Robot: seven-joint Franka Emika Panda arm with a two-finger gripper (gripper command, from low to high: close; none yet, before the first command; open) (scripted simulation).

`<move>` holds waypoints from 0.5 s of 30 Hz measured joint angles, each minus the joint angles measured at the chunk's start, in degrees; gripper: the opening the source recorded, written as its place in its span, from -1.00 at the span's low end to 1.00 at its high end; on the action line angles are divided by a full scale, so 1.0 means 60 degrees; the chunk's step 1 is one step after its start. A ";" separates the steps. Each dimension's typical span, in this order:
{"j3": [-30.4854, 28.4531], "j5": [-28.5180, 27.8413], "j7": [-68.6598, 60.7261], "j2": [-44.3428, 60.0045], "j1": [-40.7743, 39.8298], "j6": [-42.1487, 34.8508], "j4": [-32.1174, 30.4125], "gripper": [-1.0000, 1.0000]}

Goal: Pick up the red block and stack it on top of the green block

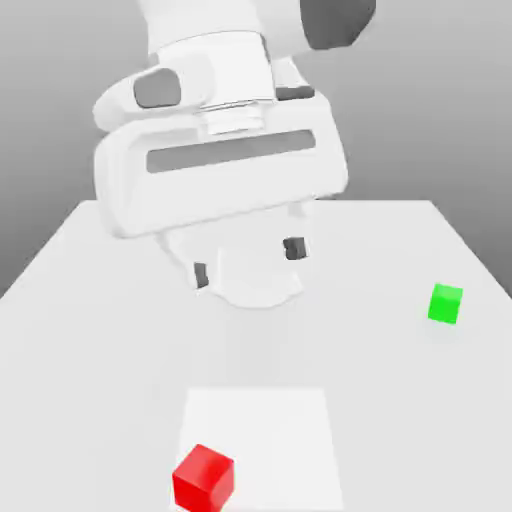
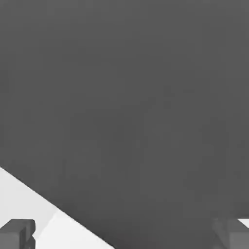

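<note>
I have the end effector (image 1: 247,262) hanging above the white tabletop (image 1: 90,300), fingers spread wide and released, nothing between them; in the hand view the two dark fingertips (image 2: 17,233) sit far apart at the frame corners. The red block (image 1: 203,478) lies well apart from the end effector, out toward the exterior camera on a slightly brighter square patch of the tabletop. The green block (image 1: 445,304) sits off to the exterior view's right of the end effector, also well apart, and the two blocks are nowhere near each other. I judge the red block rigid, light and smooth-faced, likely a bit slick, so I would take it square across two opposite flat side faces, around mid-height, fingers parallel to its edges. No brand, label or writing that I can read on either block, the arm or the tabletop.
</note>
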 joint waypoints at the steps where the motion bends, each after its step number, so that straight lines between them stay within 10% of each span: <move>1: -0.0024 0.0095 -0.0406 0.0309 0.0008 0.0098 -0.0038 0.00; 15: 0.0179 -0.0072 -0.4296 0.4175 -0.0547 0.2063 -0.0438 0.00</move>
